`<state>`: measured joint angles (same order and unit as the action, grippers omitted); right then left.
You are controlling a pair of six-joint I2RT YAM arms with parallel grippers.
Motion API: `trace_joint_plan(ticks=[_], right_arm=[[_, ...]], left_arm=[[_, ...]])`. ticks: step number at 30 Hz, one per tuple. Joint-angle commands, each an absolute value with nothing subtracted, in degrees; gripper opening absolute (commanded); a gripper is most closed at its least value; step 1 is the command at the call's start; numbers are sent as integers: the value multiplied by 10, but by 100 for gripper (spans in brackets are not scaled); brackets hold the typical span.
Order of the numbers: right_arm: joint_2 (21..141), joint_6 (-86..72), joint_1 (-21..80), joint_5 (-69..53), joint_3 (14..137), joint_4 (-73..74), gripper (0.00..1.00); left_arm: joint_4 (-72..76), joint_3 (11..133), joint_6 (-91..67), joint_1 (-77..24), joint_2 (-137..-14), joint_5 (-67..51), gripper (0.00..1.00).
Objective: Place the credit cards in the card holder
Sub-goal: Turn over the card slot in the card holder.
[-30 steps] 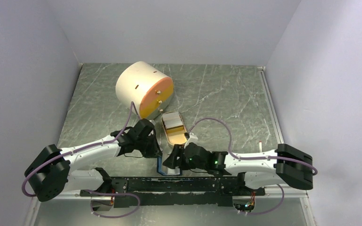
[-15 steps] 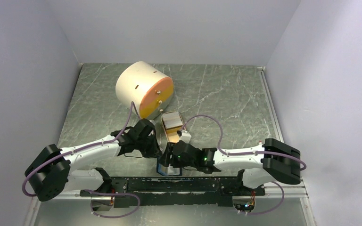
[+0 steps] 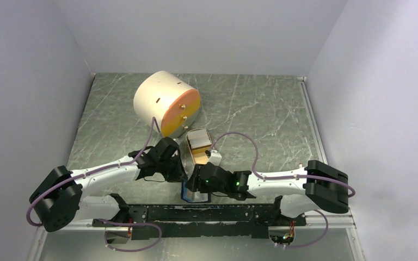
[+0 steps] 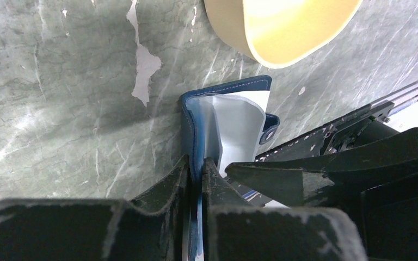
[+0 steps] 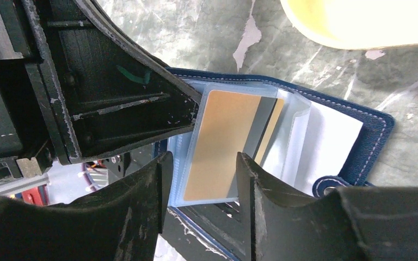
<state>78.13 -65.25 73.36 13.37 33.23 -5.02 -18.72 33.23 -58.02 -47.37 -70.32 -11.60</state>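
The card holder (image 5: 332, 136) is a dark blue wallet, open and standing near the table's front edge (image 3: 196, 194). Its pale inside and closing tab show in the left wrist view (image 4: 234, 119). My left gripper (image 4: 197, 168) is shut on the card holder's left cover and holds it upright. My right gripper (image 5: 201, 168) is open, its jaws on either side of a clear sleeve holding a tan card-shaped piece (image 5: 217, 141), without pinching it. The credit cards (image 3: 198, 138), a whitish-grey stack, lie in the tan oval dish (image 3: 201, 156) just behind both grippers.
A big cream cylinder with an orange face (image 3: 166, 103) lies on its side at the back left. The black rail (image 3: 196, 213) at the arm bases runs right in front of the card holder. The dish's rim shows in the left wrist view (image 4: 234, 38).
My right gripper was already at the card holder and has shifted only slightly. The left arm and the card holder have stayed in place.
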Motion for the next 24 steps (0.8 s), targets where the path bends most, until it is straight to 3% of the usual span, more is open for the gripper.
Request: trace_joint_plan(ticks=[1, 7, 24], right_arm=[[763, -642, 734, 160, 337, -26, 52], [764, -642, 734, 169, 343, -19, 55], [796, -632, 731, 201, 370, 45, 51]], left_arm=[[-175, 326, -574, -477, -707, -129, 9], [-171, 322, -575, -477, -708, -133, 9], [-158, 317, -576, -476, -700, -147, 9]])
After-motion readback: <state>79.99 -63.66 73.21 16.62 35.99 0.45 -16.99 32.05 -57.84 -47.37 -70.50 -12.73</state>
